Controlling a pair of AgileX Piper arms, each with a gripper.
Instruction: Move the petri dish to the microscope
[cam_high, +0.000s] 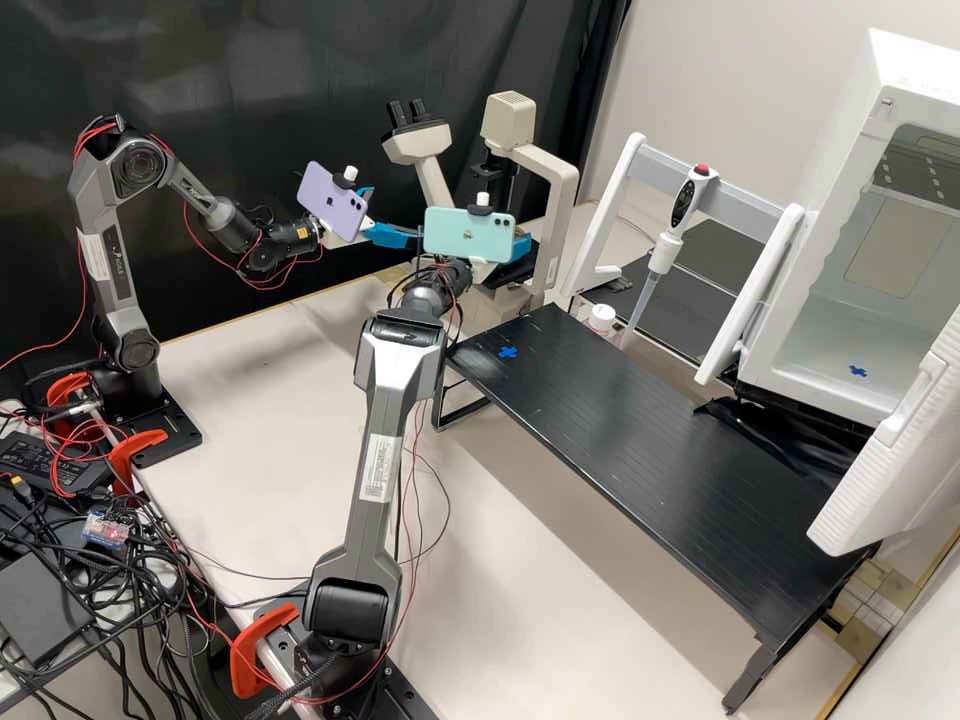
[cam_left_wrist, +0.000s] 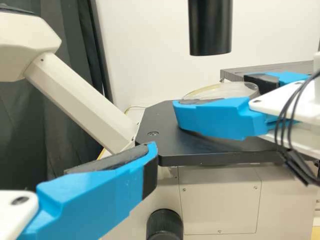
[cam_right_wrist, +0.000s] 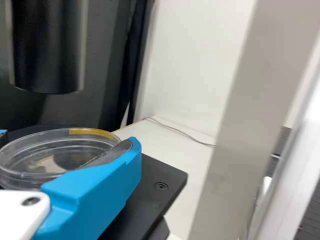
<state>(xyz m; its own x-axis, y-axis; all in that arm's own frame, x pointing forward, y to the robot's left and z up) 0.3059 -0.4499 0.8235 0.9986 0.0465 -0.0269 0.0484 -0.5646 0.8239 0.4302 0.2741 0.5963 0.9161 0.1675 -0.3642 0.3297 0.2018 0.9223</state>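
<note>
We figure it's placing time: right pincer (cam_left_wrist: 212, 94) grips the petri dish (cam_right_wrist: 45, 155) over the microscope (cam_high: 508, 118) stage (cam_right_wrist: 159, 172), 12 o'clock in the high view; left pincer (cam_high: 394, 214) gapes. Next, we'd centre, lower, release.

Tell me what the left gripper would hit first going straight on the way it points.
Probably the right gripper, which holds the petri dish over the microscope stage. Depth is unclear in the left wrist view, so the stage's near edge might come first.

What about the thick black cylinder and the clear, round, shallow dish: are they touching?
No, in the left wrist view the cylinder ends above the dish, with pale wall showing between them.
</note>
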